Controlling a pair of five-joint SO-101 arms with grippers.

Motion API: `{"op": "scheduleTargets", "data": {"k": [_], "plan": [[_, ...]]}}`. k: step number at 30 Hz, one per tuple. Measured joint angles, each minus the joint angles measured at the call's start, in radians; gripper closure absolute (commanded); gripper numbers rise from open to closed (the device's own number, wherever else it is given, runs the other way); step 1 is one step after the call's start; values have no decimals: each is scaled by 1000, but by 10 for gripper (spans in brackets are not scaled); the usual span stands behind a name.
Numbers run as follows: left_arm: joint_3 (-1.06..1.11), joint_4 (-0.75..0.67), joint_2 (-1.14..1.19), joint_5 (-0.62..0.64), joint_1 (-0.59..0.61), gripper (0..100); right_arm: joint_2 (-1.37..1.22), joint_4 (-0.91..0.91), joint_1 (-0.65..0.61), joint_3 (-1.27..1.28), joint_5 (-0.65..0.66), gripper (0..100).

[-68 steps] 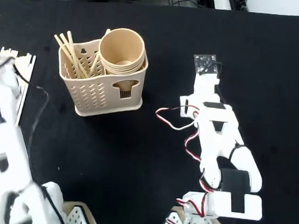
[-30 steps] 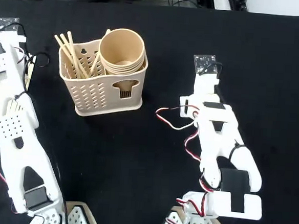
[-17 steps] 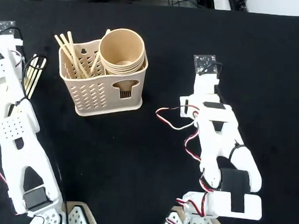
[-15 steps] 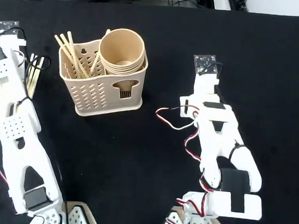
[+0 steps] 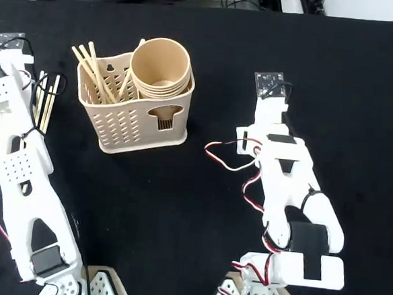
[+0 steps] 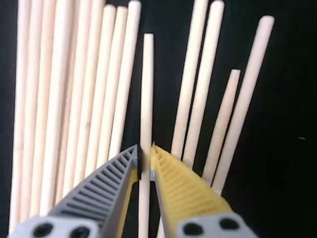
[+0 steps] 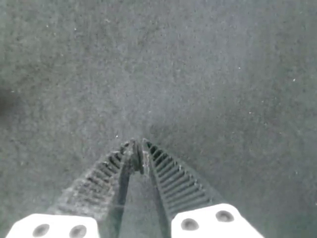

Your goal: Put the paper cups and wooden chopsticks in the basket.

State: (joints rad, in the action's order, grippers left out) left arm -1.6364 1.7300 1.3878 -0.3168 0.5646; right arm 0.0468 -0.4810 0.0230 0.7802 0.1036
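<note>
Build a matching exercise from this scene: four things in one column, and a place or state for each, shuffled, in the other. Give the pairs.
Things
1. stacked tan paper cups
2. left tool
3. right tool
4. loose pale wooden chopsticks

Places or states
A. shut with nothing in it, over bare black cloth
B. inside the beige perforated plastic basket
C. lying flat on the black cloth, outside the basket
D. shut on a single wooden chopstick

Pairs: 1-B, 2-D, 3-A, 4-C

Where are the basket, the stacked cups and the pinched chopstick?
basket (image 5: 127,126): high view, front wall.
stacked cups (image 5: 160,62): high view, inside of top cup.
chopstick (image 6: 146,89): left wrist view, bare shaft.
</note>
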Motion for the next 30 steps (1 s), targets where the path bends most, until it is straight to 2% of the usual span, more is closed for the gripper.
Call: {"op": "scheduleTargets", "data": {"k": [7, 10, 15, 22, 30], "plan": [[63, 29, -133, 106, 8, 972, 0, 0, 0, 0, 0, 987], [232, 31, -253, 157, 31, 972, 0, 0, 0, 0, 0, 987], [585, 31, -503, 157, 20, 971, 0, 0, 0, 0, 0, 987], [881, 2, -773, 157, -6, 971, 0, 0, 0, 0, 0, 987], [1264, -178, -1071, 157, -6, 971, 0, 0, 0, 0, 0, 987]]}}
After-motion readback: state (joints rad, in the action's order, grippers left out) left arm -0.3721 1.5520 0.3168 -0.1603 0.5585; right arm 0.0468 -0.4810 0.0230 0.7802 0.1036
